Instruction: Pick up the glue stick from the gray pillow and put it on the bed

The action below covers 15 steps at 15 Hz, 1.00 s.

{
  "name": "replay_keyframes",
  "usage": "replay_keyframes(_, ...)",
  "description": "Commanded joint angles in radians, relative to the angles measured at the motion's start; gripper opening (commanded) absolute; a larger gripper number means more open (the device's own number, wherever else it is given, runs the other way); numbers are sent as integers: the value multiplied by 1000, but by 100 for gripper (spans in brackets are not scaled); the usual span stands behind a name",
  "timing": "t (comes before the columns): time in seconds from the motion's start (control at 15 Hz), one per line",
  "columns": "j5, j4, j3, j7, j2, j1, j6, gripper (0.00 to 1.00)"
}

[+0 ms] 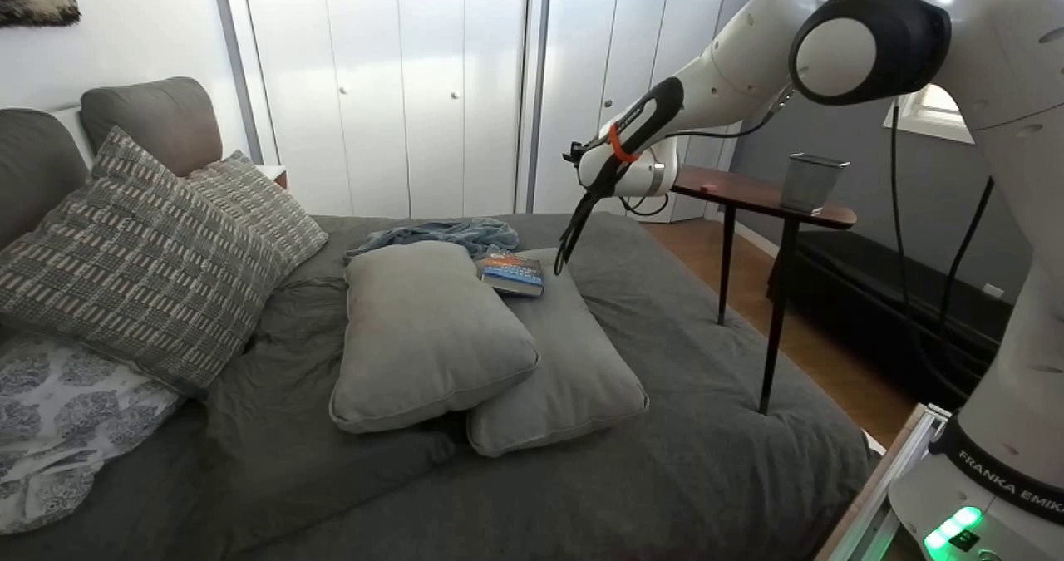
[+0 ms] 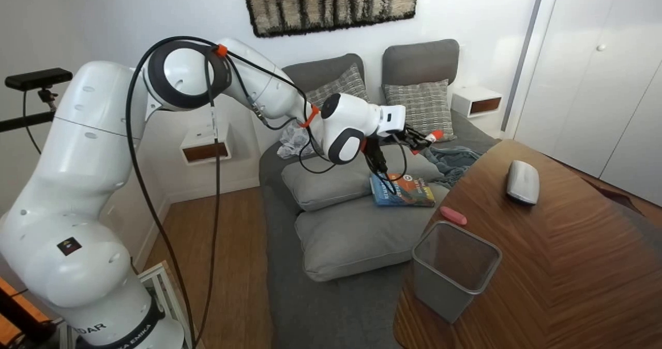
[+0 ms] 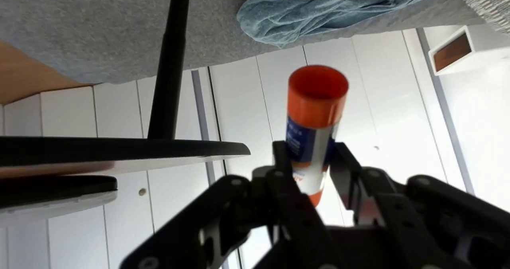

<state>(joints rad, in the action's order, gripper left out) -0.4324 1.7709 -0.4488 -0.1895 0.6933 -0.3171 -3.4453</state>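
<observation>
The glue stick (image 3: 312, 109) has an orange cap and a blue and white label. My gripper (image 3: 308, 153) is shut on it, with a finger on each side of its body. In an exterior view the gripper (image 2: 418, 141) holds the glue stick (image 2: 436, 135) in the air above the pillows. In an exterior view (image 1: 573, 155) the glue stick is hidden by the hand. Two gray pillows (image 1: 432, 337) (image 1: 573, 378) overlap on the bed (image 1: 682, 478). The bed has a dark gray cover and also shows at the top of the upside-down wrist view (image 3: 99, 30).
A book (image 2: 403, 190) lies on the gray pillows. A blue cloth (image 1: 465, 233) lies behind them. A dark wooden side table (image 2: 569, 256) stands beside the bed with a mesh bin (image 2: 455, 282), a pink object (image 2: 453, 215) and a silver case (image 2: 522, 181). Cables hang below the wrist.
</observation>
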Motion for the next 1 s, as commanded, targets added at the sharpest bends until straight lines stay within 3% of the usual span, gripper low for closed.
replay_keyframes(0.0,38,20,-28,42,-52,16,83,8)
replay_keyframes(0.47,-2,30,-123,39,-48,-21,79,8)
replay_keyframes(0.53,14,3,-101,42,-29,11,88,31)
replay_keyframes(0.6,14,3,-106,41,-29,9,88,31)
replay_keyframes(0.67,14,4,-108,41,-29,6,88,8)
replay_keyframes(0.93,9,8,-93,28,-45,38,96,8)
